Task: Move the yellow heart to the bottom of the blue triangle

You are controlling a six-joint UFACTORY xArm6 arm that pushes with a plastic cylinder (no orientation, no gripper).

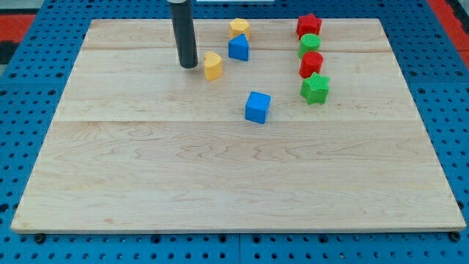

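Note:
The yellow heart lies on the wooden board near the view's top, just below and left of the blue triangle. A small gap shows between them. My tip stands on the board just to the left of the yellow heart, close to it; I cannot tell if they touch. The rod rises straight up out of the view's top.
A yellow pentagon-like block sits right above the blue triangle. A blue cube lies lower, toward the middle. At the top right stands a column: red star, green round block, red round block, green star.

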